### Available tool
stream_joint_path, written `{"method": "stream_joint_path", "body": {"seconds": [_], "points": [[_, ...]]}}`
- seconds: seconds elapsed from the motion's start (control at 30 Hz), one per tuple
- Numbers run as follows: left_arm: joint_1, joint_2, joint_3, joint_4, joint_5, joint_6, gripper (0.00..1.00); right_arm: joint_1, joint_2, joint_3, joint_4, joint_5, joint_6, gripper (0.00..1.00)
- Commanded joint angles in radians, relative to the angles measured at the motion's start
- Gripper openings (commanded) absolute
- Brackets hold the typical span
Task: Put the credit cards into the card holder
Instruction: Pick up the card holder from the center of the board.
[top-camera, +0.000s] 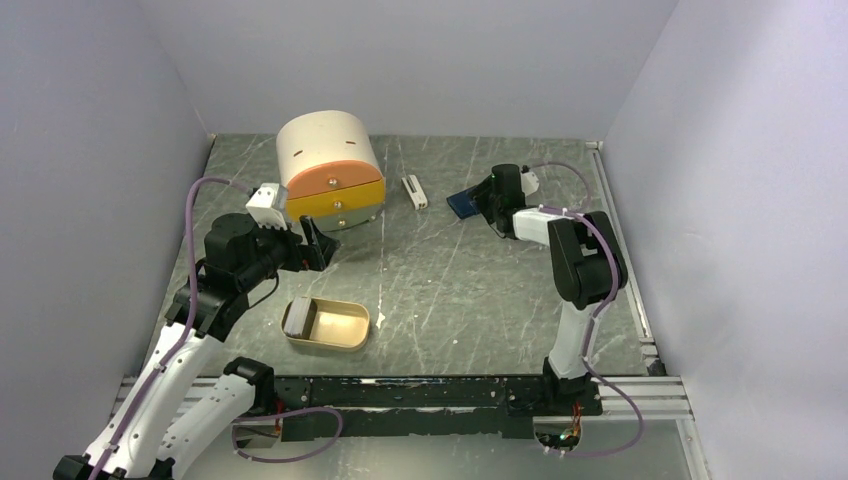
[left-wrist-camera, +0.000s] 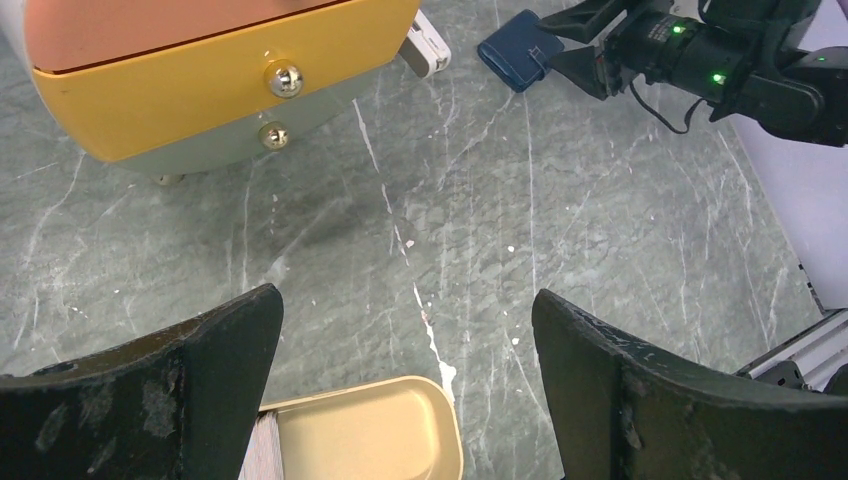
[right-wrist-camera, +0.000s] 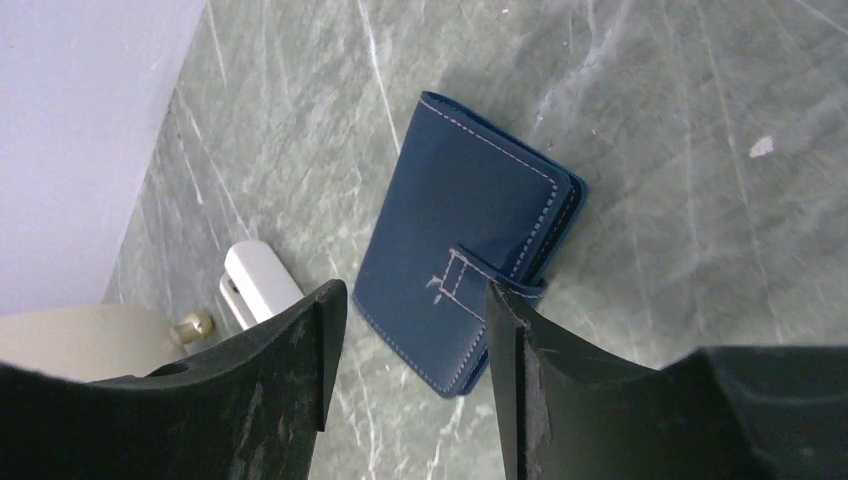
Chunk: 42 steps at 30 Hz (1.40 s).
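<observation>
3 plain pale lilac walls (top-camera: 420, 60) enclose a grey-green marbled tabletop (top-camera: 470, 280) with white veins, under soft, even light.

Left claw (left-wrist-camera: 405, 295) partly hides the credit cards (left-wrist-camera: 262, 455).

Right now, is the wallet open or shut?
Shut: the wallet lies folded flat, its snap tab wrapped over the edge.

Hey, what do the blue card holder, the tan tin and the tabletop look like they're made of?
Card holder: probably leather or faux leather, matte navy, pale stitching along edges and tab. Tan tin: smooth, thin rounded rim, slight sheen; painted metal or plastic, unclear which. Table: grey-green stone look with white veins, possibly marble or a printed laminate.
</observation>
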Motion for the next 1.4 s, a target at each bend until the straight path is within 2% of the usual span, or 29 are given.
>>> {"method": "stream_joint_path", "body": {"seconds": [0.0, 0.27, 0.4, 0.5, 0.63, 0.93, 1.03, 1.2, 1.37], "points": [[0.012, -0.004, 0.003, 0.004, 0.020, 0.017, 1.00, -0.009, 0.079, 0.053, 0.036, -0.029, 0.030, 0.57], [0.012, -0.005, 0.002, 0.005, 0.017, 0.020, 1.00, -0.011, 0.116, 0.045, -0.031, -0.002, 0.102, 0.58], [0.011, -0.005, 0.000, 0.005, 0.020, 0.018, 1.00, -0.010, 0.073, 0.019, -0.097, 0.059, 0.134, 0.61], [0.011, -0.004, 0.000, 0.007, 0.021, 0.018, 1.00, -0.003, 0.047, -0.036, -0.067, 0.090, 0.136, 0.59], [0.011, 0.003, 0.002, 0.005, 0.022, 0.020, 1.00, -0.001, 0.048, -0.035, -0.118, 0.124, 0.136, 0.58], [0.011, 0.018, 0.004, 0.004, 0.024, 0.023, 1.00, -0.003, 0.137, 0.012, -0.024, 0.039, 0.107, 0.58], [0.012, 0.024, 0.004, 0.004, 0.022, 0.025, 0.99, -0.003, 0.134, 0.002, -0.014, 0.051, 0.098, 0.52], [0.012, 0.026, 0.000, 0.004, 0.022, 0.024, 1.00, -0.013, 0.114, -0.013, 0.009, 0.059, 0.061, 0.26], [0.012, 0.022, 0.001, 0.001, 0.017, 0.025, 0.99, -0.015, 0.064, -0.031, 0.012, 0.077, -0.049, 0.07]]}}
